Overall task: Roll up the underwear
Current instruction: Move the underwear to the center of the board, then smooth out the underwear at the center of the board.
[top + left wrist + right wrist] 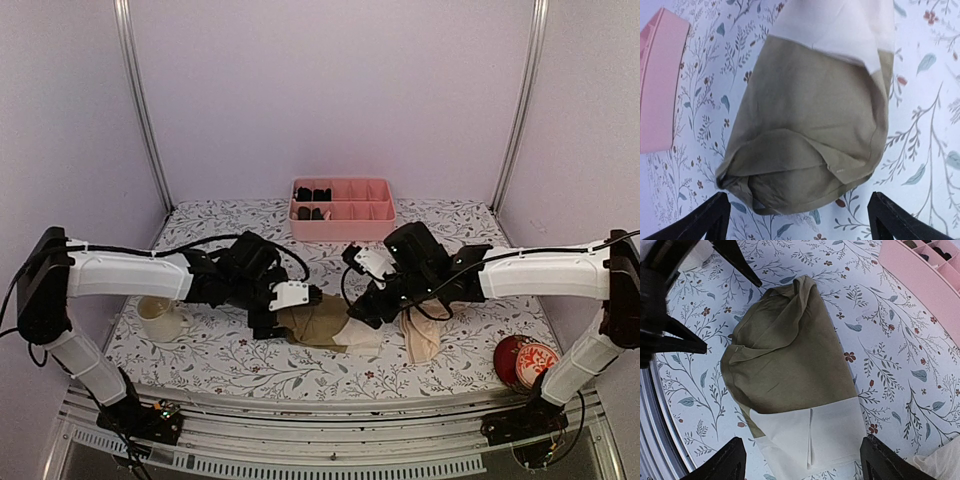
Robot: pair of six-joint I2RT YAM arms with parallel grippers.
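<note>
Lying on the table [220,350] toward its near edge, the olive-brown underwear [785,360] looked thin, limp and light. Your left gripper [798,200] and right gripper [802,445] both hung spread, holding nothing; pinching the folded olive end seemed best.

Carries on the floral-print counter [215,222] a pink compartment tray [340,211] at the middle of the far edge. Bears near the centre an olive-brown underwear [322,326] with a cream-white end, partly folded, and close to its right a crumpled peach-beige underwear [424,338]. Holds a cream cup [160,318] at the left and a round red container [526,362] near the right front corner.
</note>
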